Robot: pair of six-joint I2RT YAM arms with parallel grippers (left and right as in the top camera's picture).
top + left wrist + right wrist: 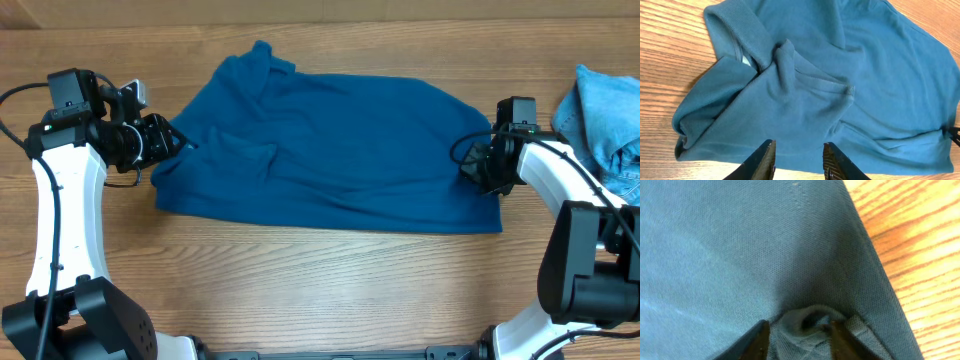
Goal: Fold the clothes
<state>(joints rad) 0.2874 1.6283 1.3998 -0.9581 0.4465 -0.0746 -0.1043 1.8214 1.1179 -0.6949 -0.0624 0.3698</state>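
Note:
A large plain deep-blue shirt (340, 150) lies spread across the middle of the wooden table, with its collar end bunched at the left. My left gripper (178, 146) sits at the shirt's left edge. In the left wrist view its jaws (799, 146) stand apart over the hem of the shirt (840, 75), with nothing pinched between them. My right gripper (478, 165) is at the shirt's right edge. In the right wrist view its fingers (797, 326) are closing around a puckered fold of the blue knit (765, 245).
A light-blue denim garment (605, 115) lies crumpled at the far right, just behind my right arm. Bare wooden table (330, 290) runs along the front, below the shirt.

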